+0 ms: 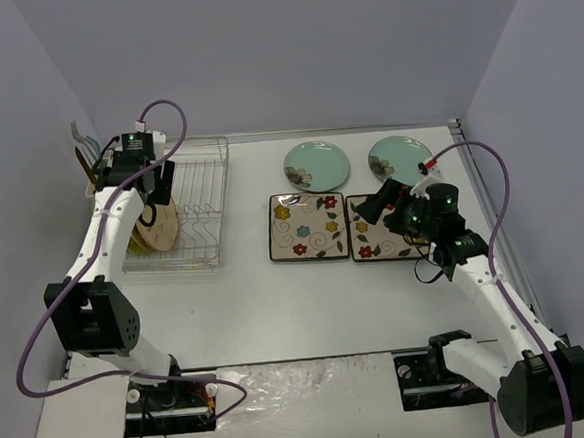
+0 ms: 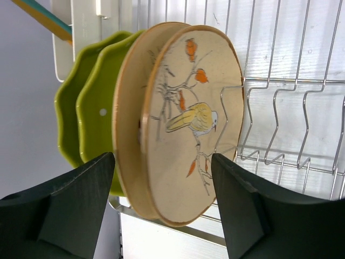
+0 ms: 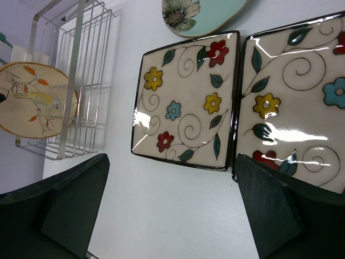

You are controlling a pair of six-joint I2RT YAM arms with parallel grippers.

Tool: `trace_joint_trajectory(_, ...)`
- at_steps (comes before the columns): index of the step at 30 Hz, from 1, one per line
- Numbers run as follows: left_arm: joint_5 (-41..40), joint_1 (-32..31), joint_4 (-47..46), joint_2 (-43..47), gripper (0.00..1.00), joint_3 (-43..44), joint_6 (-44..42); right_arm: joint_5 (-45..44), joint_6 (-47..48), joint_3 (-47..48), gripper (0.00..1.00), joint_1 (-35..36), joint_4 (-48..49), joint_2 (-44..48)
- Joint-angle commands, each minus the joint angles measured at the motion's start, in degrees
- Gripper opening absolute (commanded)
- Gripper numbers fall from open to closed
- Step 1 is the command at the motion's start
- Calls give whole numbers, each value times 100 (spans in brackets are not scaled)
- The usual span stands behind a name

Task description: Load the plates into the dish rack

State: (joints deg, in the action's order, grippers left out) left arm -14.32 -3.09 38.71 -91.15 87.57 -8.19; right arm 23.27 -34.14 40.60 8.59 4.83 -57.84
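The dish rack [image 1: 199, 200] stands at the back left. Two lime-green plates [image 2: 91, 108] and two cream floral plates [image 2: 188, 124] stand upright in it, side by side. My left gripper [image 2: 161, 210] is open with a finger on each side of the cream plates' edge, gripping nothing; from above it hangs over the rack's left part [image 1: 156, 193]. Two square floral plates [image 1: 307, 226] [image 1: 369, 246] and two pale teal plates [image 1: 316, 164] [image 1: 400, 158] lie flat on the table. My right gripper [image 3: 172, 216] is open and empty above the right-hand square plate.
A white utensil holder [image 2: 81, 32] with utensils sits at the rack's far left end. Empty wire slots [image 2: 291, 108] run to the right of the cream plates. Grey walls close in the table on three sides.
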Motion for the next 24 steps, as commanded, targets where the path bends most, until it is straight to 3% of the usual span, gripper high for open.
trace_joint_trajectory(1, 66, 41, -37, 552, 74, 435, 213, -556, -170, -121, 100, -80, -28, 303)
trace_joint_trajectory(9, 926, 36, 189, 1297, 96, 494, 1153, -1379, -665, -606, 100, -477, -804, 602)
trace_joint_trajectory(18, 2532, 19, -367, 2077, 97, -317, 2424, -1081, -1253, -1445, 96, -1336, -992, 468)
trace_joint_trajectory(24, 3246, -214, -693, 2324, 97, -1072, 2851, -808, -1320, -1951, 94, -1784, -547, 589)
